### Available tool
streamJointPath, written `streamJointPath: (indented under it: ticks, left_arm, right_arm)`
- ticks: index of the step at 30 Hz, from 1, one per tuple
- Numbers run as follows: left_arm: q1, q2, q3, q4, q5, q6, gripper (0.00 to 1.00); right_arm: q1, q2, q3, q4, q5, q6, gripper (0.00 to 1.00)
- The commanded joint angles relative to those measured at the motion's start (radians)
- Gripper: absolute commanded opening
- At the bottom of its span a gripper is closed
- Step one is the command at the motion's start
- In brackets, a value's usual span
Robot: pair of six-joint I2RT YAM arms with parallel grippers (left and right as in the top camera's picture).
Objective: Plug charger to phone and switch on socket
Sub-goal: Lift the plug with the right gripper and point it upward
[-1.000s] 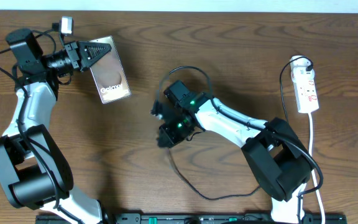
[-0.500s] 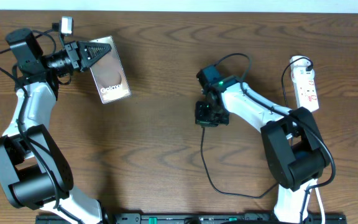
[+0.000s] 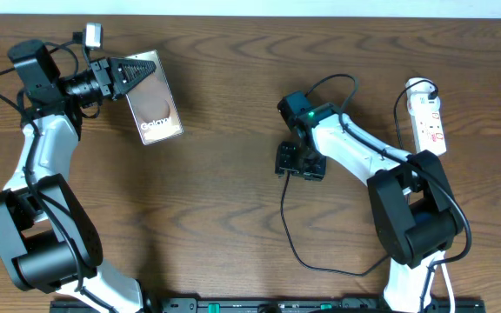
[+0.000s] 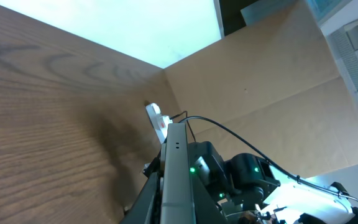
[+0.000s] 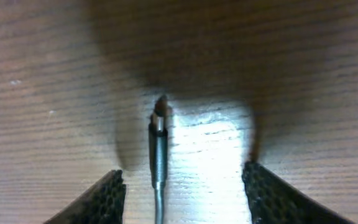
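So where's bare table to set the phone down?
Bare table lies between the phone and the right gripper, and below the phone beside the left arm. Crowded: the right side, around the charger, right arm and socket.

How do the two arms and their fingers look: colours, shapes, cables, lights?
The left arm and the right arm have white link shells and black joints. Thin black cables loop beside them. A green light glows on the right arm. The right fingers are black with a mesh texture.

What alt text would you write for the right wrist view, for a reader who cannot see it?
The charger lies on the wooden table, plug tip pointing away, untouched between the open fingers of the right pincer.
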Motion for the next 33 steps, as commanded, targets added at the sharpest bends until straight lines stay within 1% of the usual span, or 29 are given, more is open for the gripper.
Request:
streamJointPath:
  ticks: [1, 2, 7, 8, 9, 14, 16, 22, 26, 33]
  left_arm:
    - [0.003, -0.011, 0.009, 0.005, 0.032, 0.002, 0.08]
    - [0.003, -0.011, 0.009, 0.005, 0.032, 0.002, 0.08]
    - [0.003, -0.011, 0.009, 0.005, 0.032, 0.002, 0.08]
    - [0.003, -0.011, 0.009, 0.005, 0.032, 0.002, 0.08]
    - [0.003, -0.011, 0.009, 0.005, 0.032, 0.002, 0.08]
    - [0.003, -0.011, 0.009, 0.001, 0.032, 0.002, 0.08]
    - [0.003, -0.011, 0.009, 0.001, 0.032, 0.002, 0.08]
    - [0.003, -0.011, 0.009, 0.0, 0.032, 0.002, 0.08]
    - [0.003, -0.011, 0.009, 0.0, 0.032, 0.002, 0.08]
    - [0.003, -0.011, 0.009, -0.002, 0.032, 0.002, 0.08]
  right_arm:
    - [0.027, 0.018, -0.016, 0.002, 0.01, 0.08, 0.43]
    - [0.037, 0.018, -0.016, 0.006, 0.01, 0.098, 0.33]
    - [0.047, 0.018, -0.016, 0.042, 0.011, 0.098, 0.3]
    - [0.047, 0.018, -0.016, 0.048, 0.011, 0.098, 0.28]
    - [0.047, 0.018, -0.016, 0.055, 0.011, 0.099, 0.23]
    - [0.047, 0.018, -0.016, 0.06, 0.011, 0.105, 0.12]
    - [0.047, 0.018, -0.016, 0.06, 0.011, 0.105, 0.11]
    - [0.047, 0.018, -0.016, 0.06, 0.026, 0.105, 0.15]
    - [0.047, 0.018, -0.016, 0.067, 0.034, 0.105, 0.2]
    - [0.047, 0.018, -0.016, 0.08, 0.059, 0.105, 0.21]
